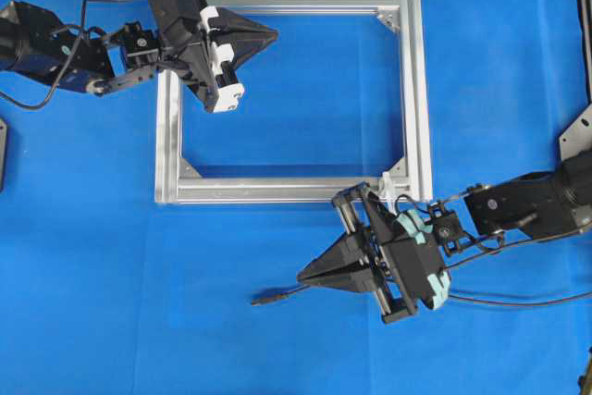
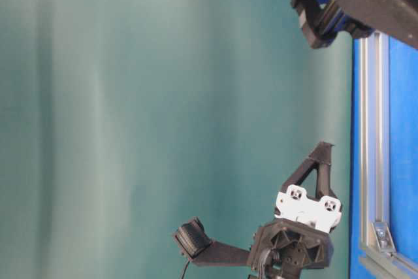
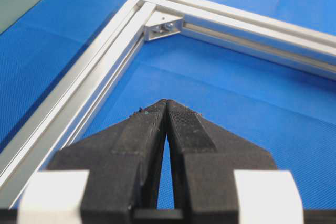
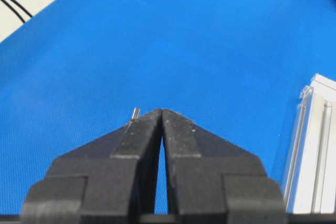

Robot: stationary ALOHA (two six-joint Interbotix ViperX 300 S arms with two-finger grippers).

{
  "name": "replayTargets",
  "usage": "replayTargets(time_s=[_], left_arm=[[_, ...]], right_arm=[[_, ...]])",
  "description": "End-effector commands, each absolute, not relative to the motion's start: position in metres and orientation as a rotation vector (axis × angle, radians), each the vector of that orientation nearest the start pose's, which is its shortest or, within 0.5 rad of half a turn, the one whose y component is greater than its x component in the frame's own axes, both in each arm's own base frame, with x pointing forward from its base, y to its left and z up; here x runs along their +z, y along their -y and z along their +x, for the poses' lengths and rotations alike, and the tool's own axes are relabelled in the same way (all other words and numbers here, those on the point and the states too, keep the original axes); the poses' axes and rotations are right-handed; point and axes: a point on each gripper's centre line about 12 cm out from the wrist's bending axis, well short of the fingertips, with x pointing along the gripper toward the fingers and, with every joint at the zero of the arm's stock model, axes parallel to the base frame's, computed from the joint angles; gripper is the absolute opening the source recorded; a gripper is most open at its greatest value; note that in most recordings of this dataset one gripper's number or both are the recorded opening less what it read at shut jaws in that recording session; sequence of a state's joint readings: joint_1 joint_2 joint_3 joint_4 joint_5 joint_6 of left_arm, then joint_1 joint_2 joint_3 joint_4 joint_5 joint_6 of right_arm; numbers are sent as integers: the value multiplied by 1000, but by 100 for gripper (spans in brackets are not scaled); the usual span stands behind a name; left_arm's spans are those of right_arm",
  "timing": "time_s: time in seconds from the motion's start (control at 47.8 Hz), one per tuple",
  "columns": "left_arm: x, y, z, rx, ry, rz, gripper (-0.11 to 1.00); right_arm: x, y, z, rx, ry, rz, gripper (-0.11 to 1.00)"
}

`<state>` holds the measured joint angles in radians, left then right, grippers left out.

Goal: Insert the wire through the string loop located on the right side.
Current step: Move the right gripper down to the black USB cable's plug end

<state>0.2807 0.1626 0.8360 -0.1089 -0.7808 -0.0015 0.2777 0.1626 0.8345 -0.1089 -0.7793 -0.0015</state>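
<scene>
Overhead view: thin black wire, plug-tipped, on blue mat; left gripper, right gripper clenched, empty.

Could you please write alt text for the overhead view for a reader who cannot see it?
A silver frame lies on a blue table; the shut left pincer hovers over its top-left, the shut right pincer sits below it, above the black wire.

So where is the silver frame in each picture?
Overhead: the silver frame sits in the upper middle.
Table-level: the frame runs up and down along the right side.
Left wrist: its corner is at the top, with one rail running down to the left.
Right wrist: one end shows at the lower right.
Shared landmark: the blue mat under it.
</scene>
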Motion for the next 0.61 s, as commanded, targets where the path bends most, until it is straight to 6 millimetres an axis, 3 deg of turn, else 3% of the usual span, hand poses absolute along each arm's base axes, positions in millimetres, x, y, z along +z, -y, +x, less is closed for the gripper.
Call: replayTargets(time_s=[0.0,0.126,0.586], left_arm=[[159,-111,372,331,-146,-58,0],[159,-111,371,332,-148,-50,0],[158,-111,370,330,-151,-49,0]], right_arm=[[155,-117,371,363,-149,-89,0],[155,-116,368,362,-158,-86,-6],[154,-120,365,367,-179,2,-3]])
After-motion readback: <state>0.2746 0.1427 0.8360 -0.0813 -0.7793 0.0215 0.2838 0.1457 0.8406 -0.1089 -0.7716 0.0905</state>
